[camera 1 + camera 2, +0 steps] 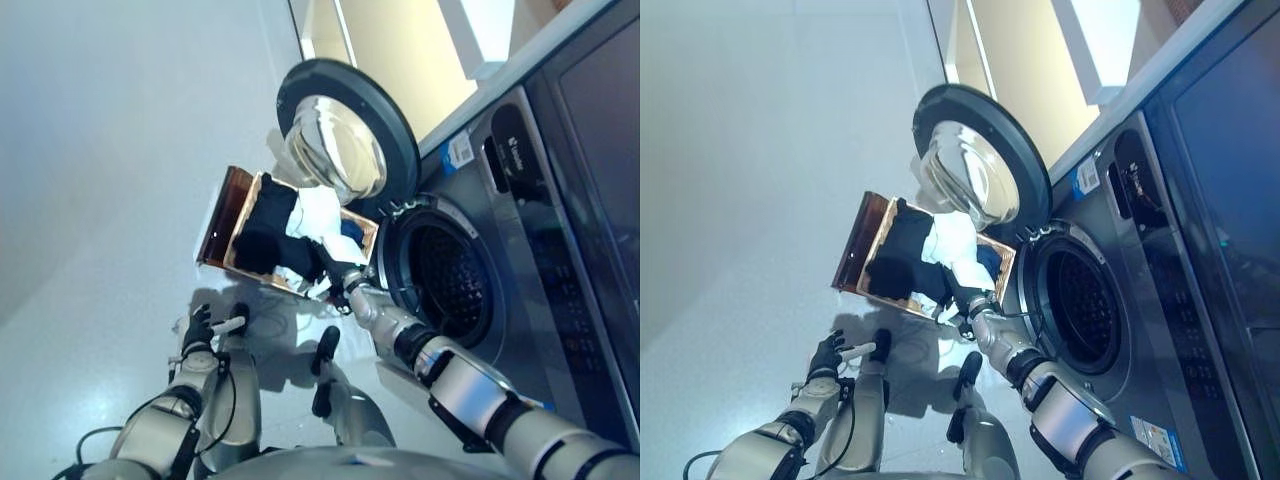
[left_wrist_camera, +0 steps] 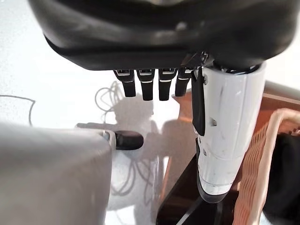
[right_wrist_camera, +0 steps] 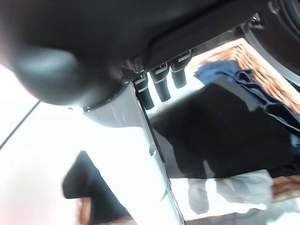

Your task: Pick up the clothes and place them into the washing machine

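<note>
Right wrist view | right hand (image 3: pixel 140 117) hovering over clothes (image 1: pixel 270 235) in the basket (image 1: pixel 222 215), fingers relaxed, holding nothing (nearer than left hand (image 1: pixel 200 328), idling, relaxed) | washing machine (image 1: pixel 445 270) drum lying beside the basket.

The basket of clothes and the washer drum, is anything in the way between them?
Nothing visible blocks the way. The door is swung fully open, away from the drum opening, and the basket with the clothes sits right beside it. The right hand is at the basket's near edge, by the opening.
</note>
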